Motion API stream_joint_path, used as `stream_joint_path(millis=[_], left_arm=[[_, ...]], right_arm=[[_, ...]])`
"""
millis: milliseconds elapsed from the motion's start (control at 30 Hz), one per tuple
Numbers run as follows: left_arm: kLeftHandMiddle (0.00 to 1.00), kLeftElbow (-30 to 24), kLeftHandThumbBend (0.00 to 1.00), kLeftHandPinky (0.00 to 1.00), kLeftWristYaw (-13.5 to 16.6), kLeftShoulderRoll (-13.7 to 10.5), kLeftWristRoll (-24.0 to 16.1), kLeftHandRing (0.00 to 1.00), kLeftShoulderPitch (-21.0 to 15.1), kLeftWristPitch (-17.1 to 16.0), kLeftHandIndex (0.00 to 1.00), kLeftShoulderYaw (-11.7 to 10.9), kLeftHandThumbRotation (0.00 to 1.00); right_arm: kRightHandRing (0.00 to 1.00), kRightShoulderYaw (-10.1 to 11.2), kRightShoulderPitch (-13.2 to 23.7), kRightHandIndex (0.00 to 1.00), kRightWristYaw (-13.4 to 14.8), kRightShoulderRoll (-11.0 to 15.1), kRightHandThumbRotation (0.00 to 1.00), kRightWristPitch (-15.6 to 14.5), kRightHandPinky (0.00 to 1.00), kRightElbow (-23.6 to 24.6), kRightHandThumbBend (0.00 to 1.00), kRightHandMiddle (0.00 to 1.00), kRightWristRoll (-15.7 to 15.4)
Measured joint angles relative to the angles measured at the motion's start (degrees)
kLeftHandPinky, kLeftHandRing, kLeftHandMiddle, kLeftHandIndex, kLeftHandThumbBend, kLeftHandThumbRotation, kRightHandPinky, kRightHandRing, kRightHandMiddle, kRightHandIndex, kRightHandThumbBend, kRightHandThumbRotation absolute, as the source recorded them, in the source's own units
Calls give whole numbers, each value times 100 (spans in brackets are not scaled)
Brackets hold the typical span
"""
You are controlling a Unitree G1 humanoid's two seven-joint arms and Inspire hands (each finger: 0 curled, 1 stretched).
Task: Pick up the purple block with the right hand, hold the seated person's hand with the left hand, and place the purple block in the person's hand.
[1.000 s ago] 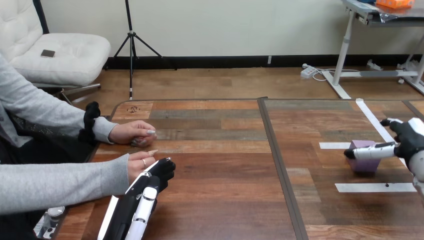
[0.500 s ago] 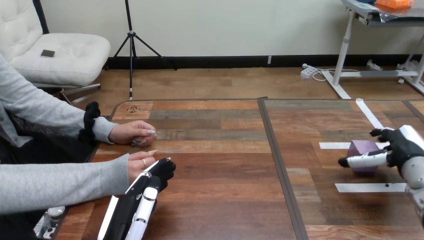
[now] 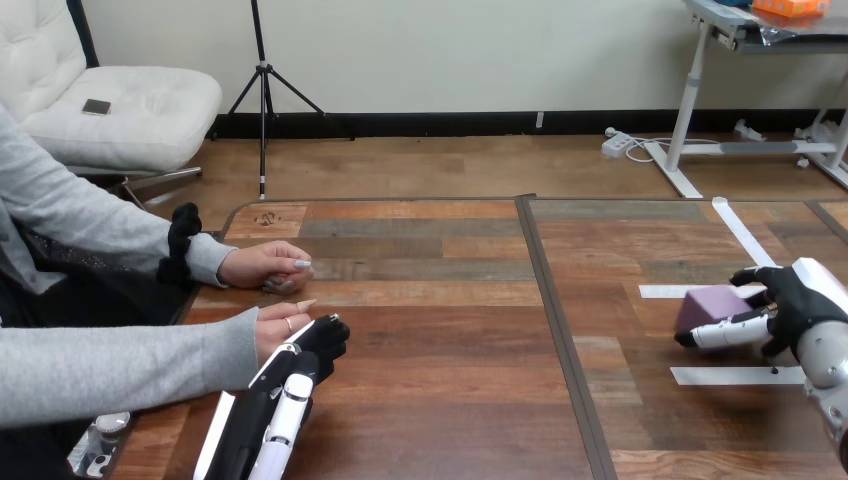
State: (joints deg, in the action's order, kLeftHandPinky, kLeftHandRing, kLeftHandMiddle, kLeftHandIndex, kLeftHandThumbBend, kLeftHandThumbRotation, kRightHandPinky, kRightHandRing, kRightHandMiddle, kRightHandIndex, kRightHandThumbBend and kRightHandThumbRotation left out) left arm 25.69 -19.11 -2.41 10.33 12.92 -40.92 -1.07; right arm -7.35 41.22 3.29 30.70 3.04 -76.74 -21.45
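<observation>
Head view: the counter is made of long wood-grain planks in mixed browns. A dark, narrow seam runs from far to near and divides it into a left and a right panel. Flat strips of white tape lie on the right panel.

At the right edge, the right hand, black with white shells, grasps the purple block. One jointed black-and-white digit runs along the block's near side and dark fingers curl over its far top corner. The block is a small matte cube with clean edges. It sits tilted in the grip above the right panel, between two of the tape strips. I cannot tell whether its lower edge touches the wood.

On the left panel, the left arm comes up from the bottom edge. The left hand lies against the person's nearer hand, which rests on the counter at the end of a grey sleeve. The two hands touch, but I cannot tell whether the robot hand grips the person's hand or only rests beside it.

The person's farther hand lies loosely closed on the planks, a little beyond the nearer one and apart from the robot. The block is well apart from both of the person's hands, on the other side of the seam.
</observation>
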Motion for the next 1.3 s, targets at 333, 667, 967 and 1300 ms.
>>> stream_joint_path(millis=[333,667,967,1300], left_arm=[[84,14,40,93,-17,-5,7,87,-6,0,81,-1,86],[84,20,40,91,-14,-12,-27,86,-7,-1,82,-1,88],[85,24,40,91,-20,-55,-73,87,-7,-1,83,1,89],[85,24,36,92,-20,-104,-68,87,-7,-1,82,-1,88]], right_arm=[[50,5,-47,84,-52,-14,16,1,34,0,100,60,20],[42,-9,-58,82,-36,-54,15,10,27,0,100,53,16],[58,-81,-84,80,32,-121,15,51,41,0,100,66,-17],[61,-125,-96,80,51,-121,17,119,43,0,100,69,-80]])
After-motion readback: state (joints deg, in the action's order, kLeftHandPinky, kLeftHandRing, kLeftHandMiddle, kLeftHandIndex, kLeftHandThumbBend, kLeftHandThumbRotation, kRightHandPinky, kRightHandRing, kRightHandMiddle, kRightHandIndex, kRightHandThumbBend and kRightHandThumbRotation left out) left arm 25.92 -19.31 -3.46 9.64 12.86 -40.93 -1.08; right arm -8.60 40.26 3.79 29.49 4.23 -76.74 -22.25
